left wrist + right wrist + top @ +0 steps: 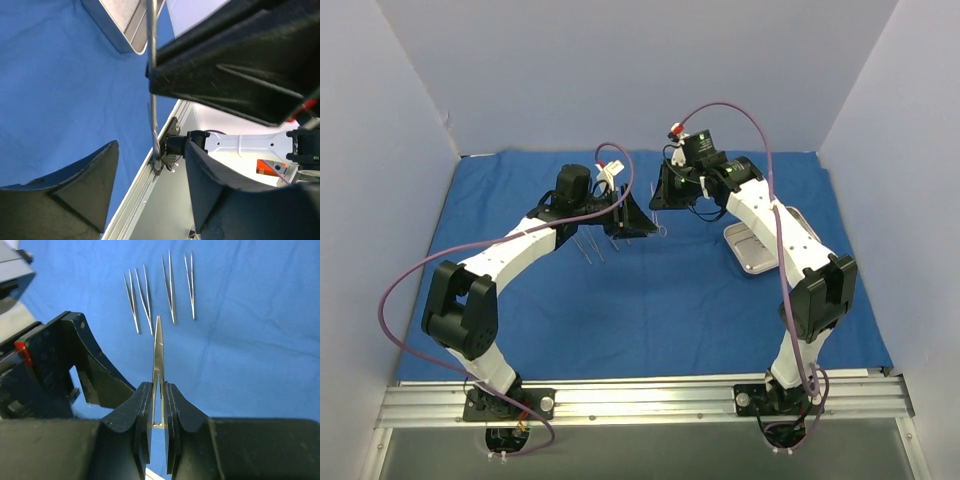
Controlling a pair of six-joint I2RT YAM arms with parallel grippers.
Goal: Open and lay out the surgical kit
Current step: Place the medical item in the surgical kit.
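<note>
Blue cloth spread flat, steel tray at right, four instruments in row

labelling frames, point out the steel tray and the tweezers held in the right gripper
steel tray (754, 252), top external view, its bare floor
held tweezers (158, 342), right wrist view, tapered shaft below the tip

You have five thin silver instruments, four lying and one held, one steel tray, one blue cloth.
</note>
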